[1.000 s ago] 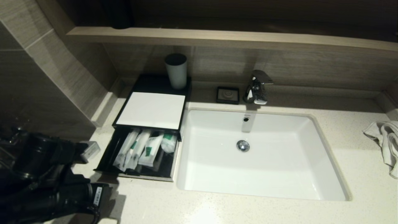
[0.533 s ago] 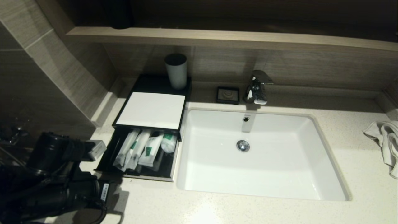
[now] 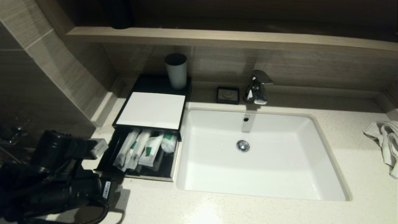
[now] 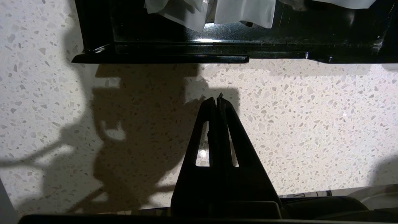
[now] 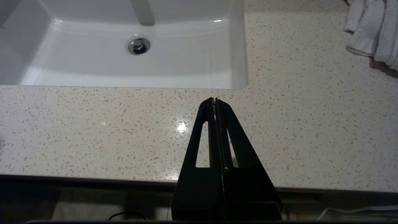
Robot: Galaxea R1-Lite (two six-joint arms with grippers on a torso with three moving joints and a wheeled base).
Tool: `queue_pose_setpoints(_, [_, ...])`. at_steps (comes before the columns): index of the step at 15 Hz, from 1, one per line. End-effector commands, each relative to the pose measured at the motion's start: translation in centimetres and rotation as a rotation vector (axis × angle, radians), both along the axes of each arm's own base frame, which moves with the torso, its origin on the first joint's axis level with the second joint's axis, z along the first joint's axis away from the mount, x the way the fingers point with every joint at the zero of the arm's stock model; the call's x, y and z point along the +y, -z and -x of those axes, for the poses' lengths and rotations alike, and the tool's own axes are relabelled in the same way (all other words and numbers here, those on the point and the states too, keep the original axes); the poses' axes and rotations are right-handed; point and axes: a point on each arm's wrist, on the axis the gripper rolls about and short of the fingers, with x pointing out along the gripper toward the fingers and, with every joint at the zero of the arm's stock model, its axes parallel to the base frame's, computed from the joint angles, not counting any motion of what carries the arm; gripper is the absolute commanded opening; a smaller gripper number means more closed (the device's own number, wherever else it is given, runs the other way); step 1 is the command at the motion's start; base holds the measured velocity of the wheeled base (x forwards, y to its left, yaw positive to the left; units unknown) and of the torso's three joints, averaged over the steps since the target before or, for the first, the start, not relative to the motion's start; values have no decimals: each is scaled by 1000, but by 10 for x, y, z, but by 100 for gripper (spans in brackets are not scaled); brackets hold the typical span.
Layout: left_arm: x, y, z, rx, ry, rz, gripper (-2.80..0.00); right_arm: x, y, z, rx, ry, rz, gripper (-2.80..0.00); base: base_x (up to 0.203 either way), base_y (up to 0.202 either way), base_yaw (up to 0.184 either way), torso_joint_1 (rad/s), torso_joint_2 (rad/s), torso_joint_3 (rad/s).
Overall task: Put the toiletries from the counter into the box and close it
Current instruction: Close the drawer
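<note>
A black box point(image 3: 157, 83) stands on the counter left of the sink, with a white top panel point(image 3: 152, 109). Its drawer point(image 3: 107, 161) is pulled out toward me and holds several white toiletry packets point(image 3: 140, 149) with green print. My left arm point(image 3: 62, 174) is at the lower left, just in front of the drawer's left corner. In the left wrist view my left gripper point(image 4: 217, 98) is shut and empty above the speckled counter, a short way from the drawer's front edge point(image 4: 161, 57); the packets point(image 4: 199, 12) show beyond it. My right gripper point(image 5: 215, 100) is shut and empty over the counter's front edge.
The white sink point(image 3: 326, 149) fills the middle, with a chrome faucet point(image 3: 256, 87) behind it. A grey cup point(image 3: 176, 71) stands on the box's back. A black soap dish point(image 3: 228, 94) sits beside the faucet. A white towel point(image 3: 385, 140) lies at the far right.
My left arm has moved right and forward, closer to the front left corner of the open drawer. The drawer and packets have not moved.
</note>
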Motion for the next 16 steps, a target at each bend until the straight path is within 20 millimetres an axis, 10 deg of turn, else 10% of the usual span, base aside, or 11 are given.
queue_pose_setpoints(1, [-1,1,-2,2,1,-3,-280,0,0,0,0,1,0,-280,0,0,0,0,0,0])
queue_pose_setpoints(16, [-11,0,-31,6,8,-18,-280,0,0,0,0,0,0,-280,0,0,0,0,0,0])
